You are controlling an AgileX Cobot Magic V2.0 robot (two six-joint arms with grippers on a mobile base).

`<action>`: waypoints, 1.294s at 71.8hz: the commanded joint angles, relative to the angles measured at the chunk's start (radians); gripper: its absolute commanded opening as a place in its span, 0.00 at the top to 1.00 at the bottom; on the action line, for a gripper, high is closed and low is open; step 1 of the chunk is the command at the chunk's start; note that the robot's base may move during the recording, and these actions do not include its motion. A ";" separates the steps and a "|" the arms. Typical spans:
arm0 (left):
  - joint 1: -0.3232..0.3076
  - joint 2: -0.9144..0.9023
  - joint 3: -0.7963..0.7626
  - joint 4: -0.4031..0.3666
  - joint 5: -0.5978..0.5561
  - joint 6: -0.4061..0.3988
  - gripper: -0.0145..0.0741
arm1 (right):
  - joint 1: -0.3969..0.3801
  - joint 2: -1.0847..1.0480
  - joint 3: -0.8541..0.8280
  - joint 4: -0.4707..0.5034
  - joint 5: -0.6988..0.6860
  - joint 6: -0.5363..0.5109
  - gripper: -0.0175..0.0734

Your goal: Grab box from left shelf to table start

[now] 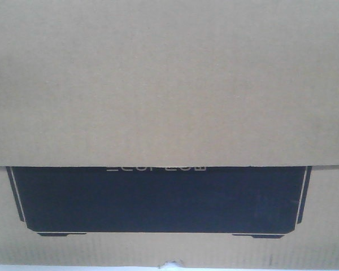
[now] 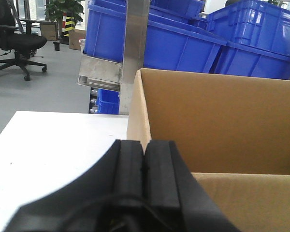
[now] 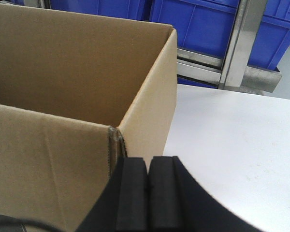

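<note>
The box (image 2: 217, 116) sits open-topped on the white table (image 3: 232, 140) and fills the front view. Each gripper is clenched on nothing: the left gripper (image 2: 145, 159) by the box's left corner, the right gripper (image 3: 147, 186) by its right corner. If an arm swings inward, it could bump a wall and shove the box. Blue bins (image 2: 174, 38) and a metal shelf post (image 2: 135, 48) stand behind.

Left gripper (image 2: 146, 164): black padded fingers (image 2: 129, 166) pressed flat together, no gap between pads, nothing held between them, pointing forward and level. Right gripper (image 3: 148, 181): same state, pads (image 3: 131, 191) closed against each other, empty, aimed forward. Arms and wrists not visible; front view shows no part of the robot.
</note>
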 commanded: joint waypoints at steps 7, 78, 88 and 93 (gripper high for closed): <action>-0.007 0.014 -0.025 -0.010 -0.092 -0.007 0.95 | 0.002 0.012 -0.023 -0.021 -0.096 -0.001 0.74; 0.142 -0.151 0.540 -0.010 -0.435 -0.007 0.95 | 0.002 0.012 -0.023 -0.021 -0.094 -0.001 0.74; 0.142 -0.151 0.540 -0.010 -0.435 -0.007 0.95 | 0.002 0.012 -0.023 -0.021 -0.094 -0.001 0.74; 0.142 -0.151 0.540 -0.010 -0.435 -0.007 0.95 | 0.002 0.012 -0.023 -0.021 -0.094 -0.001 0.74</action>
